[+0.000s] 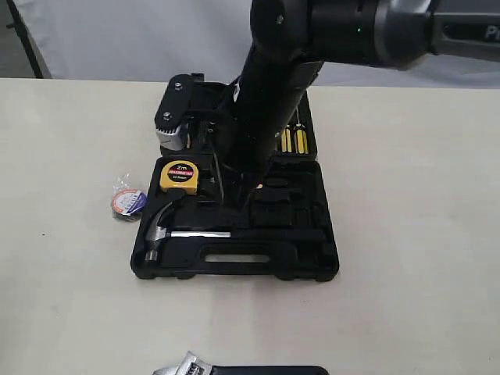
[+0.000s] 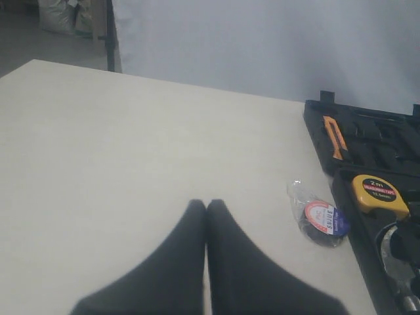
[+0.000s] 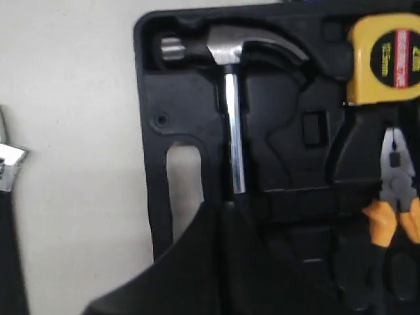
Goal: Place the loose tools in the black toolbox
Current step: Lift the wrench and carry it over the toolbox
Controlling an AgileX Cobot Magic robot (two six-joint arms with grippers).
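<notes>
Exterior view: shows the black toolbox (image 1: pixel 312 269) lying open on the table (image 1: pixel 406 195), hammer (image 1: pixel 168 230) bedded flat in its long moulded recess, right arm (image 1: pixel 266 101) looming over the case. Leaves two strays outside: tape roll (image 1: pixel 127 203) just beside the case's left edge, wrench (image 1: pixel 187 366) well apart on the near side.

Left wrist view: catches the left gripper (image 2: pixel 207 211) pinched together on nothing, parked over bare table with the roll near. Probably lined up for that one.

Right wrist view: has the right gripper (image 3: pixel 220 216) looking closed too, over the hammer's handle end. Can't tell about any contact. Guessing wrench next for that side.
</notes>
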